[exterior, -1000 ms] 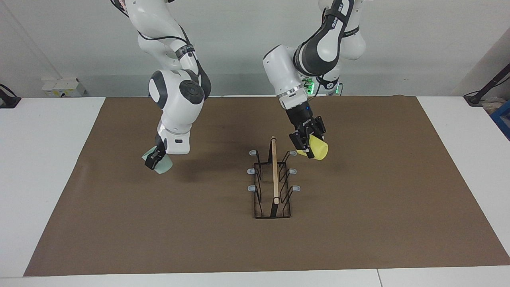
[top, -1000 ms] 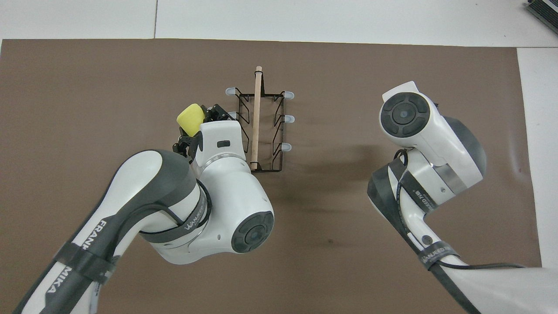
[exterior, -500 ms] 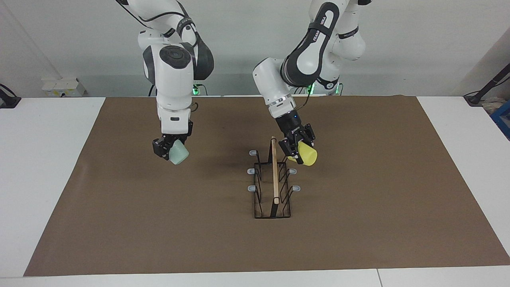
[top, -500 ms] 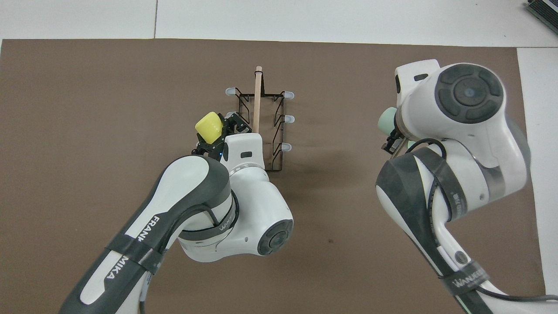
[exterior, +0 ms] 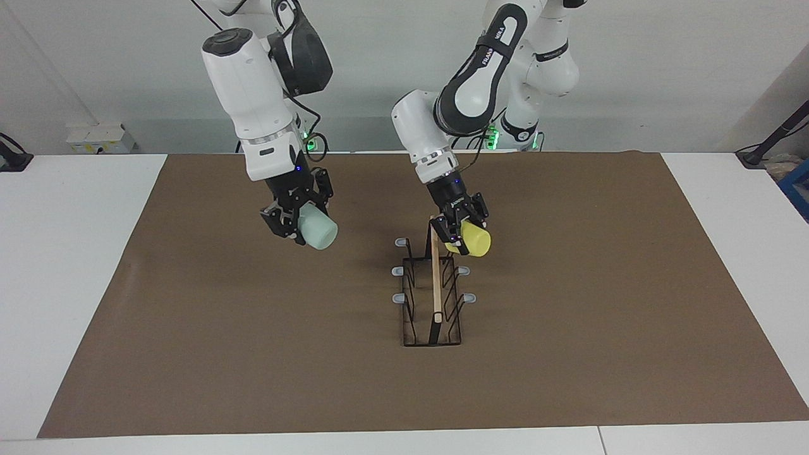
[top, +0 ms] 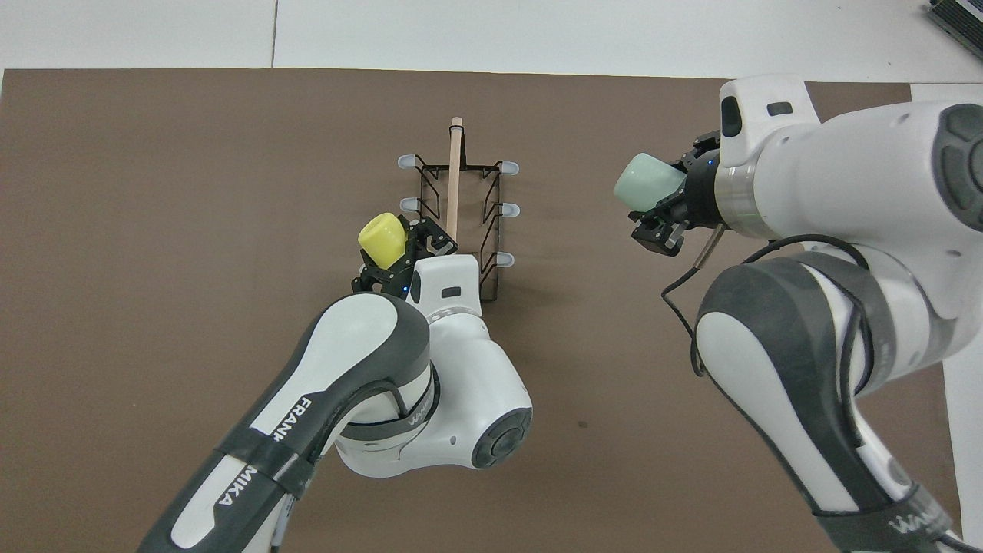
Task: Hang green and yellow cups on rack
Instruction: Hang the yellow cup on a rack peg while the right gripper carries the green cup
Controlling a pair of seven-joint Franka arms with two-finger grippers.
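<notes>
The black wire rack (exterior: 435,278) (top: 453,200) with its wooden top bar stands mid-mat. My left gripper (exterior: 463,236) (top: 401,247) is shut on the yellow cup (exterior: 475,241) (top: 382,236), which it holds tilted to the left, against the rack. The cup covers the prong nearest the robots on the left arm's side; I cannot tell whether it sits on that prong. My right gripper (exterior: 296,225) (top: 666,206) is shut on the pale green cup (exterior: 318,232) (top: 647,181), held tilted in the air over the mat toward the right arm's end, apart from the rack.
A brown mat (exterior: 569,354) covers most of the white table (exterior: 69,265). Five grey-tipped prongs of the rack stand bare. A small white box (exterior: 101,138) lies at the wall beside the right arm's end.
The left gripper has carried the yellow cup in to the rack's nearest prong. The right arm has lifted the green cup, turned it and swung it closer to the rack.
</notes>
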